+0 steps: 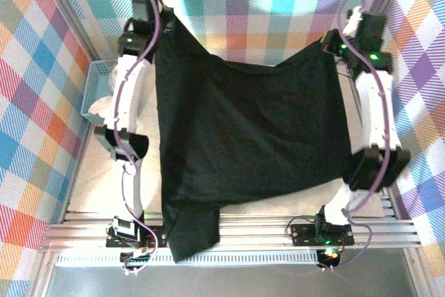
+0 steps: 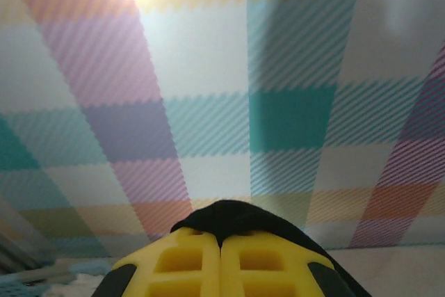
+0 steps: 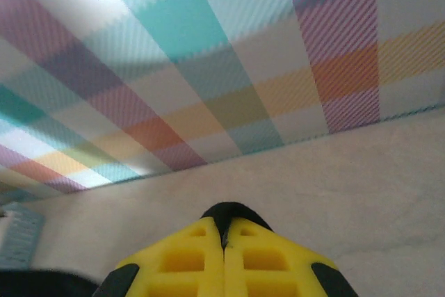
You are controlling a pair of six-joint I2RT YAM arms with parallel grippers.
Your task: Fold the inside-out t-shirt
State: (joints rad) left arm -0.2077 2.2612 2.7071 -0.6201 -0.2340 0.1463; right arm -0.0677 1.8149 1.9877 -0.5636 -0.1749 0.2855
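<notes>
The black t-shirt (image 1: 250,137) hangs stretched between both raised arms over the table, its lower end draped past the near rail. My left gripper (image 1: 154,39) pinches its upper left corner, my right gripper (image 1: 332,48) its upper right corner. In the left wrist view the yellow fingers (image 2: 181,262) are pressed together with a fold of black t-shirt (image 2: 233,217) bulging out past their tips. The right wrist view shows the same: yellow fingers (image 3: 257,262) closed on a small tuft of black t-shirt (image 3: 229,212). No print or lettering is visible on the cloth.
A light-blue plastic basket (image 1: 94,85) with white cloth in it stands at the table's left edge behind the left arm. Checkered walls surround the pale tabletop (image 1: 97,186). The aluminium rail (image 1: 250,231) runs along the near edge.
</notes>
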